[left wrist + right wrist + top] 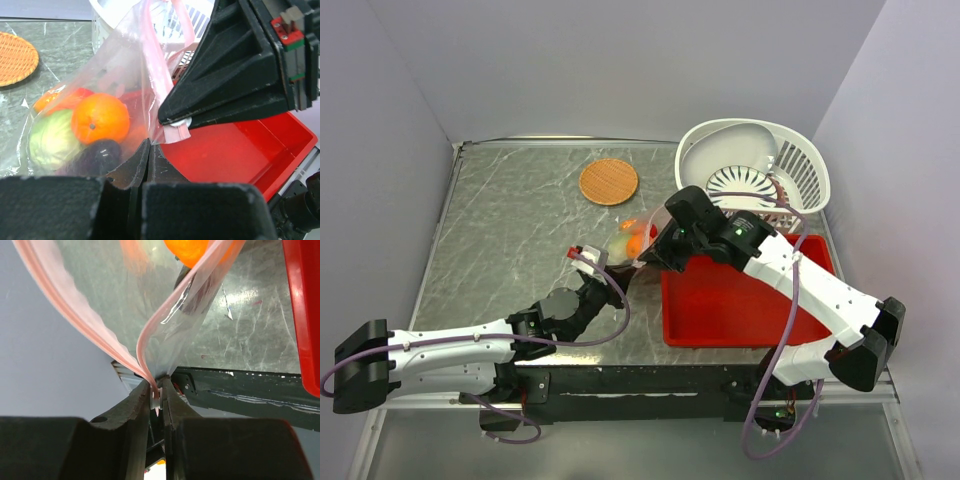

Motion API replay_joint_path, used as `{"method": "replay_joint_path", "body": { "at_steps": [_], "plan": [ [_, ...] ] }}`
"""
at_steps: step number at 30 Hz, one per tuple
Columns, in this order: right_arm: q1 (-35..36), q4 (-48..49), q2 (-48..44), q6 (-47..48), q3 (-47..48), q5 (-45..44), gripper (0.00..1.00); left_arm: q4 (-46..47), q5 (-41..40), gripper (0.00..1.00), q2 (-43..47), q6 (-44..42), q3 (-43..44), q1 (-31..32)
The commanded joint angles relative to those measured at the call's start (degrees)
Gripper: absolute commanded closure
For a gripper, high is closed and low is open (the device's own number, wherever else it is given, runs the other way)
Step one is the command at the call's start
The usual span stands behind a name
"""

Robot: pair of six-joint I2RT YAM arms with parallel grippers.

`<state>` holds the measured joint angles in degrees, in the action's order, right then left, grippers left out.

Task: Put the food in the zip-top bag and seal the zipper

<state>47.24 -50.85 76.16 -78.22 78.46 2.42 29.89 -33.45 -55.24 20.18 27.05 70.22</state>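
Observation:
The clear zip-top bag point(632, 240) hangs between my two grippers just left of the red tray. Inside it, the left wrist view shows a pale green cabbage ball point(50, 141), an orange ball point(100, 118), an orange-red piece point(62, 100) and a dark purple piece point(97, 156). My left gripper point(148, 144) is shut on the bag's lower edge; it also shows in the top view point(613, 272). My right gripper point(159, 390) is shut on the end of the pinkish zipper point(85, 315), at its small white slider point(155, 399). From there the two zipper strips spread apart.
A flat wicker disc point(608, 181) lies on the table behind the bag. A white slotted basket point(760, 165) stands at the back right. The red tray point(740, 300) sits under my right arm, at the table's right front.

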Motion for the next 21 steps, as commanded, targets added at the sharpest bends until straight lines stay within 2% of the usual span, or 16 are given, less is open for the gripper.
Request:
{"method": "replay_joint_path", "body": {
  "at_steps": [1, 21],
  "plan": [
    [-3.03, -0.3, -2.24, -0.18, 0.64, -6.72, 0.83, 1.31, -0.21, 0.99, 1.19, -1.2, 1.69, 0.18],
    [-7.52, -1.01, -2.6, 2.54, 1.7, -9.18, 0.83, -0.53, 0.05, 0.99, 2.25, -1.02, 1.78, 0.1]
  ]
}}
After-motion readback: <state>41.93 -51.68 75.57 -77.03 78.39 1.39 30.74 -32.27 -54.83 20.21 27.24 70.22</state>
